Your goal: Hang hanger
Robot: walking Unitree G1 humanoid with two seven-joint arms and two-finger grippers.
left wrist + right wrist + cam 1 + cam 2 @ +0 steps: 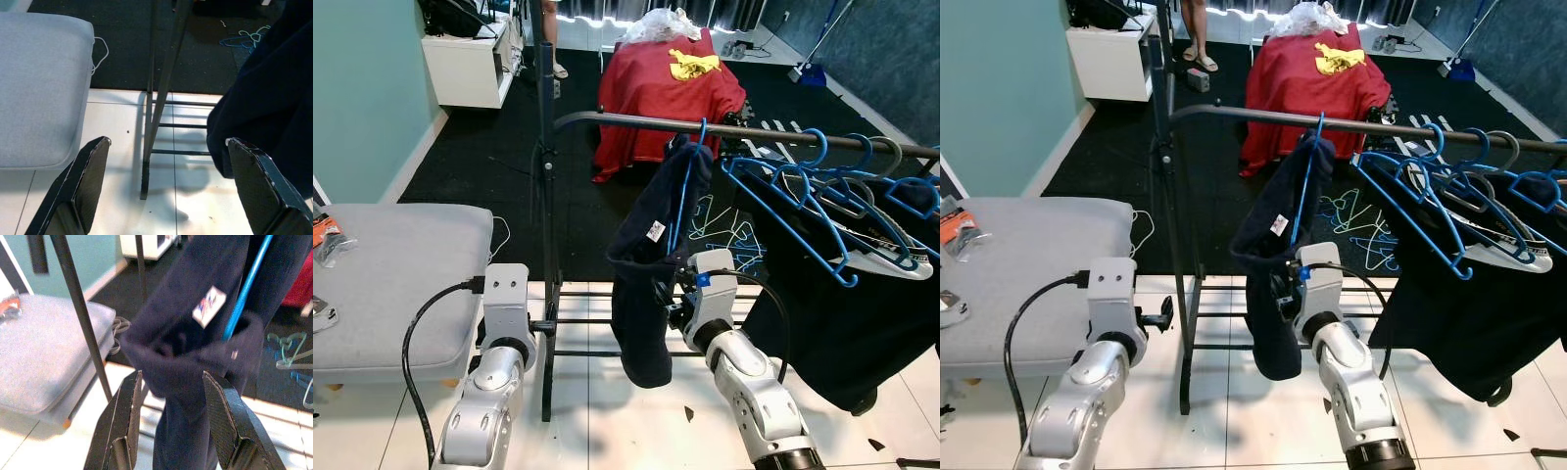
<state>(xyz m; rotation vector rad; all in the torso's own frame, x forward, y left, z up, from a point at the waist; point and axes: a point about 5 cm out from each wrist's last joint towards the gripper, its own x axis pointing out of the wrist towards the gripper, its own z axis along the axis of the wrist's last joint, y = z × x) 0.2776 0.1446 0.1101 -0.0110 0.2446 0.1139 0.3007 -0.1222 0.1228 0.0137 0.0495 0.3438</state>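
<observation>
Right gripper [171, 431], fingers spread around navy garment [651, 264]; blue hanger [688, 181] hooked on rail [636, 121]. Withdraw straight, avoiding snags. Left gripper [164, 186] open, idle.

I'm looking into a home room used for laundry, metal clothes rack [724, 127] hung with blue hangers [813, 211], grey cushioned seat [396, 279], white tile meeting black carpet [509, 157], teal wall [362, 88].
</observation>
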